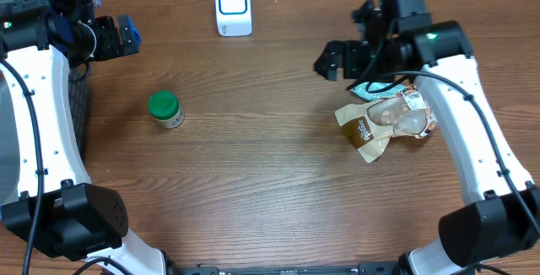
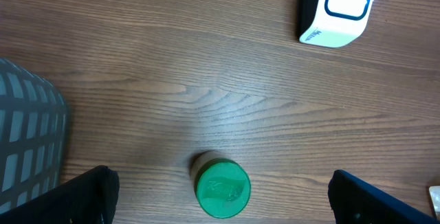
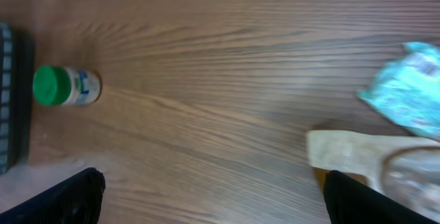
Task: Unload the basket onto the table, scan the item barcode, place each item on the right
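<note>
Bottle (image 1: 166,110) with green lid, white label

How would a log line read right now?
left gripper: open, empty | right gripper: open, empty | bottle: on table | bags: near right gripper | scanner: far edge

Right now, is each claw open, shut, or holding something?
Left claw: open, holding nothing.
Right claw: open, holding nothing; snack packets lie beside it.

Soft even light, right wrist view motion-blurred
</note>
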Tool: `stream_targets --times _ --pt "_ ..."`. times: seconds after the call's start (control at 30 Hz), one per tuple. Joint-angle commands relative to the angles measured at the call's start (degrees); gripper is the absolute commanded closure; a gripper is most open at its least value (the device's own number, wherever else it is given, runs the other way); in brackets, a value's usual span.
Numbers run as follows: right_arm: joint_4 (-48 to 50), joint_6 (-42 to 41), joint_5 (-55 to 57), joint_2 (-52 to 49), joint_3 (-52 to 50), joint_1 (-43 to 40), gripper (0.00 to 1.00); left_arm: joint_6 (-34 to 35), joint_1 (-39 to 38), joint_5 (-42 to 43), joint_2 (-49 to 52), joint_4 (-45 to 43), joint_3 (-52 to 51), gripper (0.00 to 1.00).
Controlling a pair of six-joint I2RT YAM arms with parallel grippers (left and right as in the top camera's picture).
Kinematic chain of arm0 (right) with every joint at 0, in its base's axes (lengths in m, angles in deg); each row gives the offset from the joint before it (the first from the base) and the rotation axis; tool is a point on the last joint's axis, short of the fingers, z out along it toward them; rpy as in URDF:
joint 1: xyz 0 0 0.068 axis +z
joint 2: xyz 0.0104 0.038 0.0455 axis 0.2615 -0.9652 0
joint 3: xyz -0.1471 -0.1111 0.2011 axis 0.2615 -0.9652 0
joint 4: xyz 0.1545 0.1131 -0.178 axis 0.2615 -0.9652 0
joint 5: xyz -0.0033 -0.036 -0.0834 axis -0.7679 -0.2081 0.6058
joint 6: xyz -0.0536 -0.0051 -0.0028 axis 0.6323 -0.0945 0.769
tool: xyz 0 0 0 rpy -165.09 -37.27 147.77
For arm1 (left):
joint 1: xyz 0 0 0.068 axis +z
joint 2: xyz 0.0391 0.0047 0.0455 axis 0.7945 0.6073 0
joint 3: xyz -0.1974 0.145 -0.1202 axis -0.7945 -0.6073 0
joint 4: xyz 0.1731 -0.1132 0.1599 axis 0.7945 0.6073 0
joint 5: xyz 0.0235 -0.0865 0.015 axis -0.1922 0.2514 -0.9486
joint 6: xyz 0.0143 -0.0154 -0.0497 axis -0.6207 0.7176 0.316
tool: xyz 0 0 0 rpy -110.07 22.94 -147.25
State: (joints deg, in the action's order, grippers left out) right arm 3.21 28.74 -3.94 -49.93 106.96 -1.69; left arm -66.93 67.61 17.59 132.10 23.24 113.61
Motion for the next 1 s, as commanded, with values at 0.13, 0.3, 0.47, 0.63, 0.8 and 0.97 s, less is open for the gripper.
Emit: stream_targets --times 0.13,0.3,0.47,0.63,0.8,0.97 --pt "0.46 -0.70 -0.15 -5.27 0.66 1.05 0.00 0.33 -0.07 0.26 -0.79 -0.22 0.59 0.01" --pt "-0.22 -0.63 -0.13 -6.69 0.66 1.05 0.00 0.46 -0.02 0.39 -0.79 -0.31 0.59 0.00" --pt "-1.03 -0.07 0.79 -6.69 0.66 1.03 0.00 2.91 -0.02 0.94 -0.79 -1.66 0.59 0.00" --pt "-0.85 0.00 0.74 -6.69 0.66 1.03 0.00 3.04 -0.02 0.83 -0.79 -1.60 0.59 0.01" --pt "-1.40 0.00 0.74 -6.69 0.66 1.03 0.00 4.39 -0.42 1.97 -0.59 -0.81 0.48 0.00" --pt "-1.53 0.00 0.76 -6.69 0.66 1.03 0.00 7.10 -3.50 -12.33 2.01 5.97 0.42 0.37"
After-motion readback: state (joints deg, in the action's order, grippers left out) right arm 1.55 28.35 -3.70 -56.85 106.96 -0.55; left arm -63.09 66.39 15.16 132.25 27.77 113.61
